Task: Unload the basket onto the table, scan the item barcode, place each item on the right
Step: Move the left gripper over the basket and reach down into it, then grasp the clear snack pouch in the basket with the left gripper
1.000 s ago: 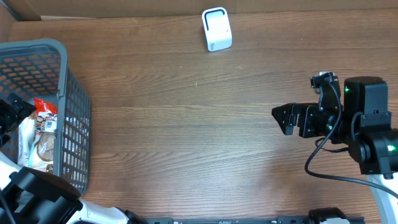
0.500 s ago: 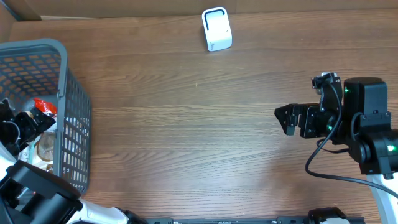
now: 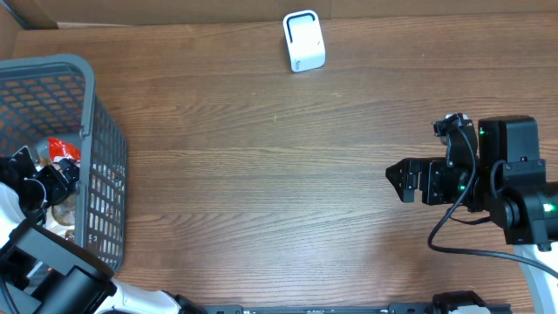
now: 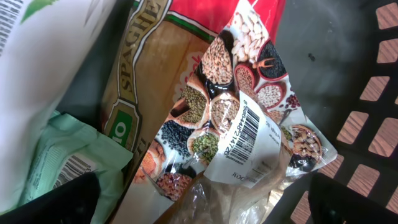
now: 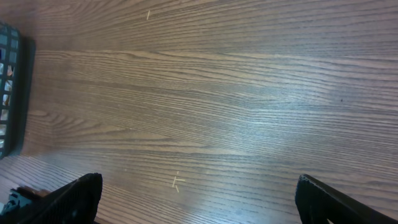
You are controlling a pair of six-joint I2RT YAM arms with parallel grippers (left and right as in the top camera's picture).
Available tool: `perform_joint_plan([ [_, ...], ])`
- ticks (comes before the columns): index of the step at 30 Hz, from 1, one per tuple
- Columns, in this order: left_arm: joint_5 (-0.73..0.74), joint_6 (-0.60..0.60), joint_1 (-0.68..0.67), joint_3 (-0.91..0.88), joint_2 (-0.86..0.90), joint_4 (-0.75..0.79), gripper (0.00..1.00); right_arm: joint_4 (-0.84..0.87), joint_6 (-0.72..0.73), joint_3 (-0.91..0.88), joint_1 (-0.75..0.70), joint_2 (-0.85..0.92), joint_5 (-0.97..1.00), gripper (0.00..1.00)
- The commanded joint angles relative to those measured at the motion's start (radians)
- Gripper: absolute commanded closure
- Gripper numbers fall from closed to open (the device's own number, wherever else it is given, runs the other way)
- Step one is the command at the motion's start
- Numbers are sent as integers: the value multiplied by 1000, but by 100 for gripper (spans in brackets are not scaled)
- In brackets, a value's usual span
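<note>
The left gripper (image 4: 205, 206), jaws wide and empty, has swung further in over the contents of the basket (image 3: 105, 148) in the last second. The mixed-bean packet (image 4: 249, 106) now lies directly beneath it, barcode label (image 4: 245, 140) face up, with a spaghetti pack (image 4: 143, 81) just beside. The pick looks ready to begin, while the right gripper (image 3: 399, 179), also open and empty, has barely shifted, and the white scanner (image 3: 303, 41) stands well beyond both.
</note>
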Motion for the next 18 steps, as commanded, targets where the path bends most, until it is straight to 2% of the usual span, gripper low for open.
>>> perform_joint_plan([
  [1,54,18,-1,-29,-6,-2,2,3,-12,24,6,-3,3,0],
  [4,106,12,-1,-29,-6,-10,8,3,-12,24,6,-3,3,0],
  [8,159,-14,-2,-7,-7,-37,10,3,-12,24,6,-3,3,0],
  [13,163,-27,-9,85,-7,-114,11,3,-12,24,6,-3,3,0],
  [18,136,-35,-47,93,-7,-126,13,2,-12,24,6,-3,3,0],
])
